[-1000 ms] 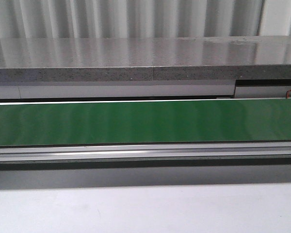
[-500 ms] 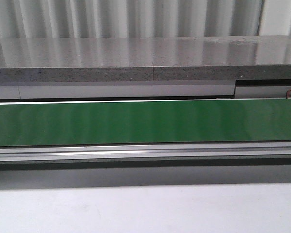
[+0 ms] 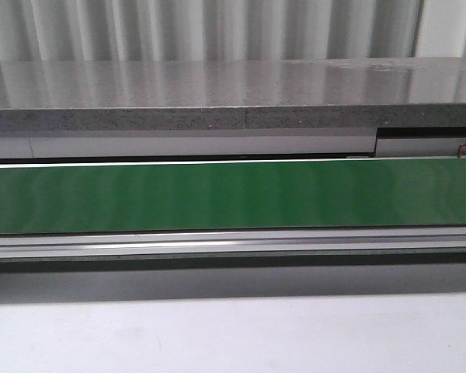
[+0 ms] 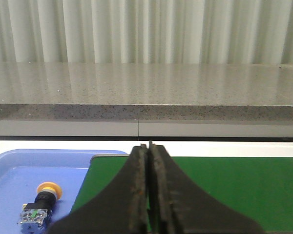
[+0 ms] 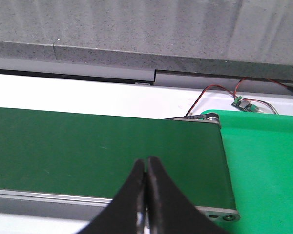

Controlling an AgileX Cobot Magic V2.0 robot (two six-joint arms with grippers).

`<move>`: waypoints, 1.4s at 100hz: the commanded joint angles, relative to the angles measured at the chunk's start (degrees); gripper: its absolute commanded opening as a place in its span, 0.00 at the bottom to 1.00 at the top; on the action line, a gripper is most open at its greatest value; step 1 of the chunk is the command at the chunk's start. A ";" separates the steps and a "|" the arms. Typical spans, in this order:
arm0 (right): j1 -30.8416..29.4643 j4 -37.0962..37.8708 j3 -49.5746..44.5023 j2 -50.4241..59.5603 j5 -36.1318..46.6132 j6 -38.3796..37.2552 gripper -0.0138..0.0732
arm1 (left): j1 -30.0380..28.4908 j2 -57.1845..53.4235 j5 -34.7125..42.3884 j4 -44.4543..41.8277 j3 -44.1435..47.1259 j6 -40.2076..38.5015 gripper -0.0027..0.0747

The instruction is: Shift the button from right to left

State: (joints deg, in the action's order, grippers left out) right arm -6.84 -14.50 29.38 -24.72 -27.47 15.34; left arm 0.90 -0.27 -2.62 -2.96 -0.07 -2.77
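The button (image 4: 40, 205), with a yellow-orange cap and a blue-grey body, lies on its side in a blue tray (image 4: 19, 168) beside the end of the green belt (image 4: 224, 190), in the left wrist view. My left gripper (image 4: 149, 146) is shut and empty, above the belt's end, to the side of the button and apart from it. My right gripper (image 5: 146, 161) is shut and empty over the belt's other end (image 5: 102, 156). Neither gripper nor the button shows in the front view.
The green conveyor belt (image 3: 233, 194) runs across the front view behind a metal rail (image 3: 233, 242). A grey speckled ledge (image 3: 233, 116) stands behind it. A bright green surface (image 5: 268, 165) lies past the belt's end, with a small wired circuit board (image 5: 244, 105) behind it.
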 commanded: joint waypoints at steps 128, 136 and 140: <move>3.32 9.84 -9.62 8.39 13.95 -11.97 0.08 | 0.31 -1.92 4.24 0.39 1.39 -0.67 0.01; 4.32 14.50 -12.72 10.87 15.75 -17.49 0.08 | 0.31 -1.92 4.24 0.39 1.39 -0.67 0.01; 4.71 16.28 -13.99 12.13 16.49 -19.35 0.08 | 0.31 -1.92 4.24 0.39 1.39 -0.67 0.01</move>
State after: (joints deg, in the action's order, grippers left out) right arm -2.97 -3.54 16.49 -14.58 -17.80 1.63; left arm 0.90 -0.27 -2.64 -2.96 -0.07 -2.77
